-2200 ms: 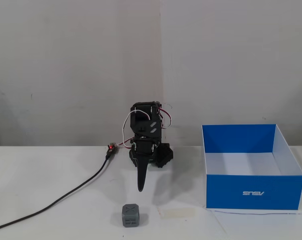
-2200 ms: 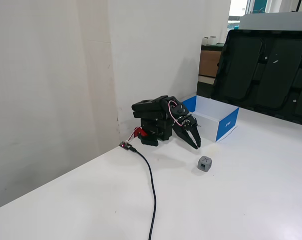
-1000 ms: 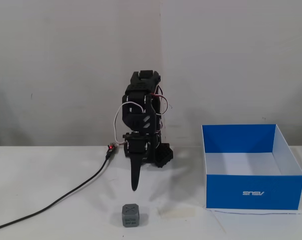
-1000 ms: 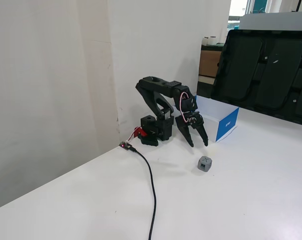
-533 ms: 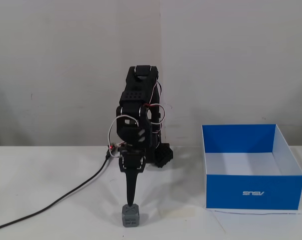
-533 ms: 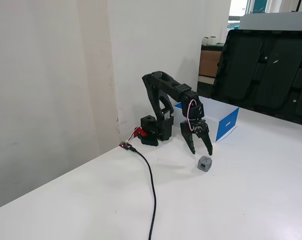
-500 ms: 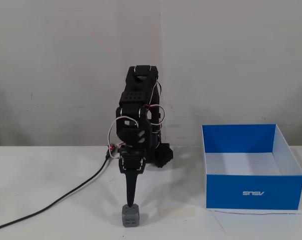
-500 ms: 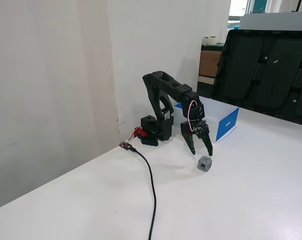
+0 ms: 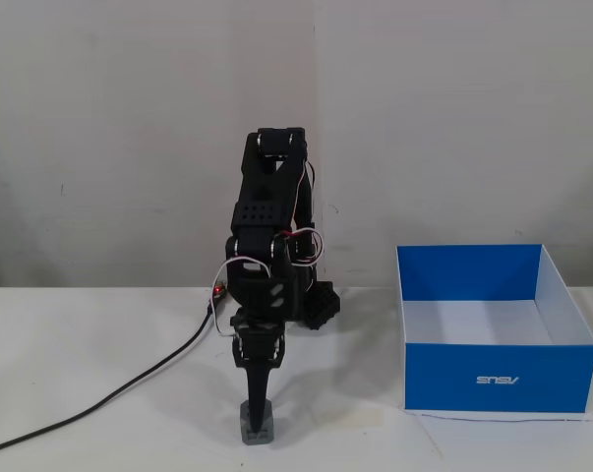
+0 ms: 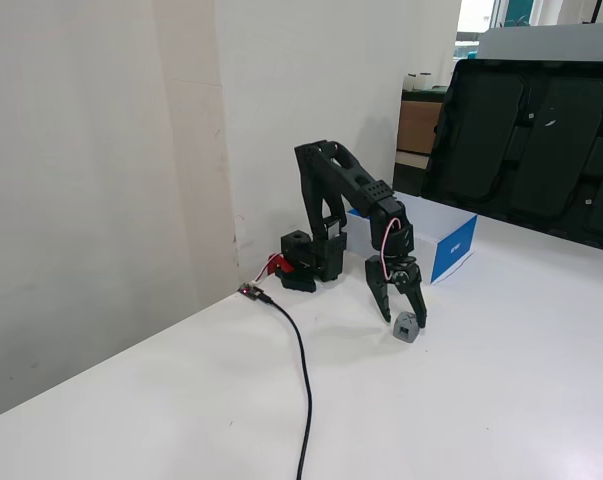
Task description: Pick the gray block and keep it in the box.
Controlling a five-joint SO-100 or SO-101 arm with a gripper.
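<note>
In one fixed view I see my black two-finger end effector (image 9: pixel 257 411) pointing straight down at the small dark-gray plastic cube (image 9: pixel 258 424) on the white desk (image 9: pixel 89 344); from here I cannot tell how its fingers stand; the bright blue cardboard box with a white floor (image 9: pixel 493 379) sits well apart to the right. In the other fixed view the end effector (image 10: pixel 405 319) is spread, its fingers straddling the cube (image 10: pixel 406 328); the box (image 10: pixel 451 250) lies behind the arm; a black cable (image 10: pixel 303 390) trails across the desk (image 10: pixel 501 400).

Gray block (image 9: pixel 257 423) on table, well apart from blue box (image 9: pixel 493 379).
</note>
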